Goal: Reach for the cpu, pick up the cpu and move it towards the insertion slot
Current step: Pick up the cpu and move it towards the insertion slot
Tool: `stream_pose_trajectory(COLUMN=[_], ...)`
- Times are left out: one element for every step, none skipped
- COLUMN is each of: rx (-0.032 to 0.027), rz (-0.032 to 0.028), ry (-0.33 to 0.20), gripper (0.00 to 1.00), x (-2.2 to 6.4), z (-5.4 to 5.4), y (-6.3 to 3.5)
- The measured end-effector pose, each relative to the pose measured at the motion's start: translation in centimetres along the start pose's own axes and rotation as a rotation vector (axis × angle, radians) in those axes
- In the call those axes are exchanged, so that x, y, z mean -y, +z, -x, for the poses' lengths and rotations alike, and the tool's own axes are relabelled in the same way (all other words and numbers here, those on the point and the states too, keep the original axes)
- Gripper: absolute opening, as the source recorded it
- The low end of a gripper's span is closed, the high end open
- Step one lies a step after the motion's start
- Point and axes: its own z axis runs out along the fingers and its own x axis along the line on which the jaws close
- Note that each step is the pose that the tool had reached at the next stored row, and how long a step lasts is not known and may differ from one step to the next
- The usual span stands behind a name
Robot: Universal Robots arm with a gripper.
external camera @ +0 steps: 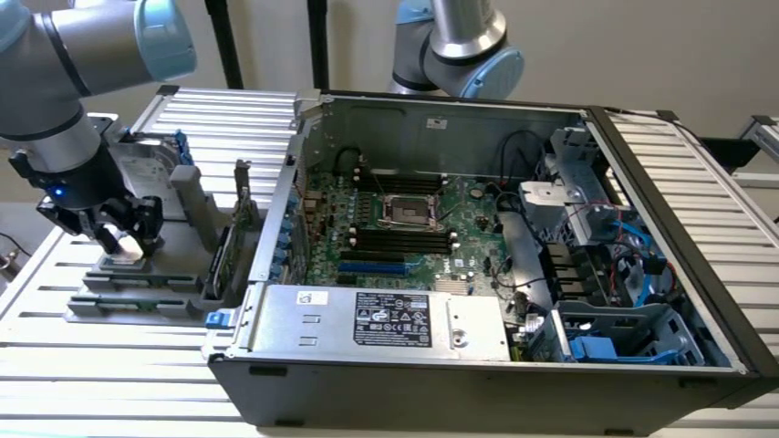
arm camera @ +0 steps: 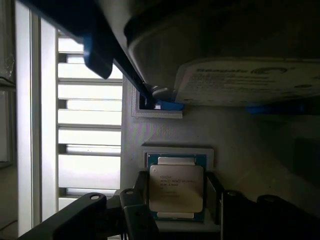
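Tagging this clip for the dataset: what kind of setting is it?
Likely a robotics lab bench for PC assembly: an open desktop computer case with its motherboard exposed, on a slatted metal table, and a parts fixture under the gripper.

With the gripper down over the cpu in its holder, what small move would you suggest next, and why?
Probably close the gripper a little further onto the cpu. The wrist view shows the chip lying flat in its grey holder with a finger flanking each side, so it looks centred; lifting before the grip is firm would risk leaving it behind.
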Motion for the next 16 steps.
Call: stream_pose_trajectory(rx=[0.0000, -0.0001, -0.0002, -0.0002, -0.0002, -0.0002, -0.0002, -0.0001, -0.0002, -0.0002, -0.0002, -0.0002, -0.0002, -0.0002, -0.0002, 0.0001], rz=[0.0001, 0.0001, 0.0001, 0.0001, 0.0001, 0.0000, 0.0001, 0.0001, 0.0001, 0.0001, 0.0001, 0.0001, 0.0001, 0.0001, 0.0001, 0.0002], ry=[0.000, 0.000, 0.000, 0.000, 0.000, 0.000, 0.000, 0.000, 0.000, 0.000, 0.000, 0.000, 0.000, 0.000, 0.000, 0.000], gripper=[0.55, 0.55, 0.55, 0.55, 0.55, 0.55, 0.55, 0.55, 0.55, 0.55, 0.55, 0.55, 0.55, 0.55, 0.55, 0.55], x=[0.00, 0.00, 0.00, 0.00, 0.00, 0.00, 0.00, 0.00, 0.00, 0.00, 0.00, 0.00, 0.00, 0.00, 0.00, 0.00], z=[0.00, 0.00, 0.00, 0.00, 0.00, 0.00, 0.00, 0.00, 0.00, 0.00, 0.00, 0.00, 0.00, 0.00, 0.00, 0.01], y=[0.01, 0.00, 0.00, 0.00, 0.00, 0.00, 0.00, 0.01, 0.00, 0.00, 0.00, 0.01, 0.00, 0.00, 0.00, -0.01])
